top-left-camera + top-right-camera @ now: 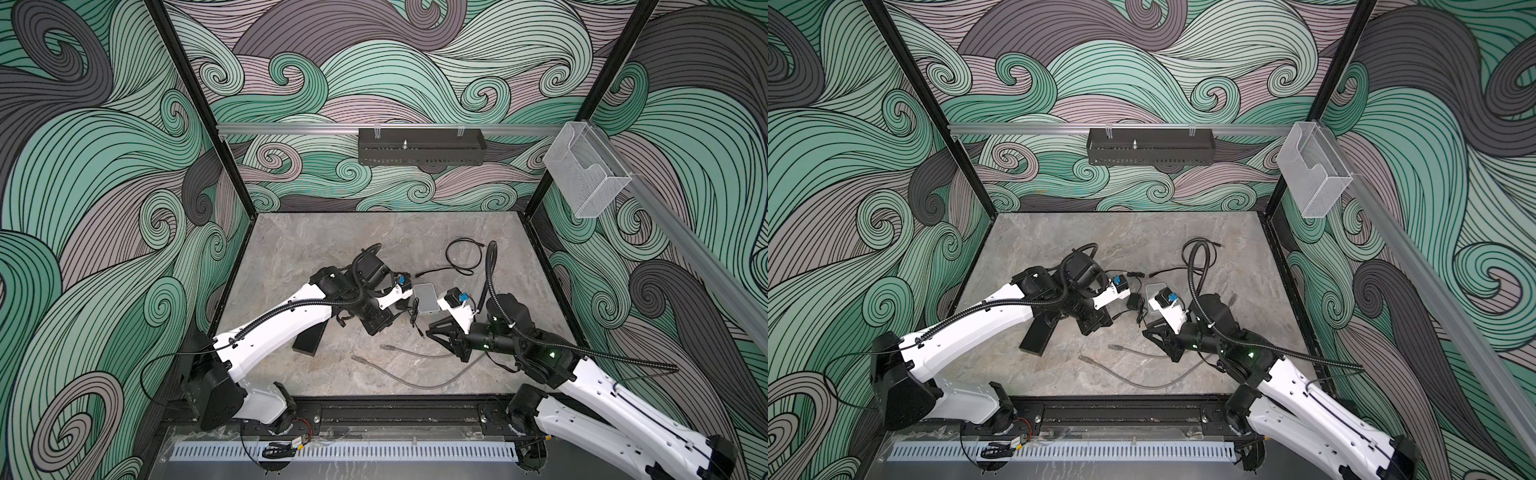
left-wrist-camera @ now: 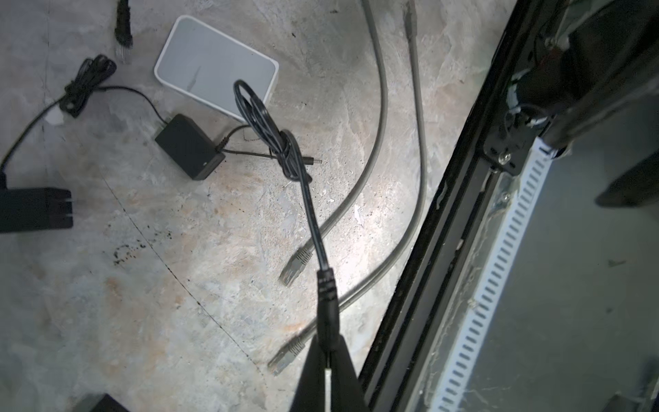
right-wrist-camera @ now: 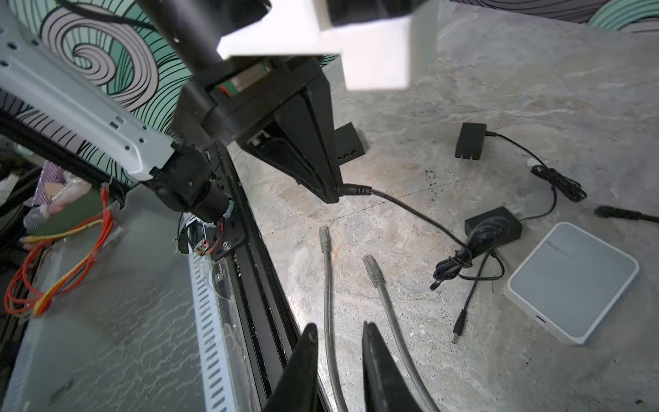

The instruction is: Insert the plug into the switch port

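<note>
My left gripper is shut on the thick black plug of a thin black cable, held above the table; the cable hangs down to a knotted bundle. In the right wrist view the same plug sticks out of the left fingers. The black switch lies under the left arm, a row of ports showing. My right gripper is part open high over the table, well above a grey network cable without touching it.
A white flat box lies between the arms, with a black power adapter and its small barrel plug beside it. Two grey cable ends lie near the front rail. A black cable is looped behind.
</note>
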Available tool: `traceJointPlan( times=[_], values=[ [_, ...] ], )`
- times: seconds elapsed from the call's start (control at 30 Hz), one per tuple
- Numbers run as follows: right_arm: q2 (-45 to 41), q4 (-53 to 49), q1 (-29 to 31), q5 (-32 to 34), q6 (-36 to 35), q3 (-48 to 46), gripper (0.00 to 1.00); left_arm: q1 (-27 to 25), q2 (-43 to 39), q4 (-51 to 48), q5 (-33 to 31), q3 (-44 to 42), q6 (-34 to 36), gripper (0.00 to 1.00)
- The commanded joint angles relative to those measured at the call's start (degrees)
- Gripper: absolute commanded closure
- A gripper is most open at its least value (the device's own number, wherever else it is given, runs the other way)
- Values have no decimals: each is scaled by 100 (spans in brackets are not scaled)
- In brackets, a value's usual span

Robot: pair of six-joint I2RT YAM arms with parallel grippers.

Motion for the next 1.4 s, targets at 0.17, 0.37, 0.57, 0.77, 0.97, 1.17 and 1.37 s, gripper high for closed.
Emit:
traceJointPlan(
  times=[0.17,0.37,0.57,0.77,0.97,1.17,1.37],
  values=[
    [53,132,58,-1158,-1651,-145,73,-414,-718,293,541,-684,2742,100],
    [65,1169,121,-1281,-1696,-592,74,-521,-721,229,972,-746,3123,100],
    [457,1884,212,-1336,-1372,-741,68,-616,-623,121,941,-640,3174,100],
    [483,3188,216,-1456,-495,-1276,70,-651,-627,138,922,-624,3132,100],
    [579,3282,226,-1653,-224,-1385,77,-676,-601,129,945,-585,3052,100],
    [576,3877,231,-1642,315,-1660,80,-693,-541,120,927,-556,3000,100],
    [668,3833,284,-1771,420,-1690,82,-705,-522,96,919,-526,2972,100]
  ],
)
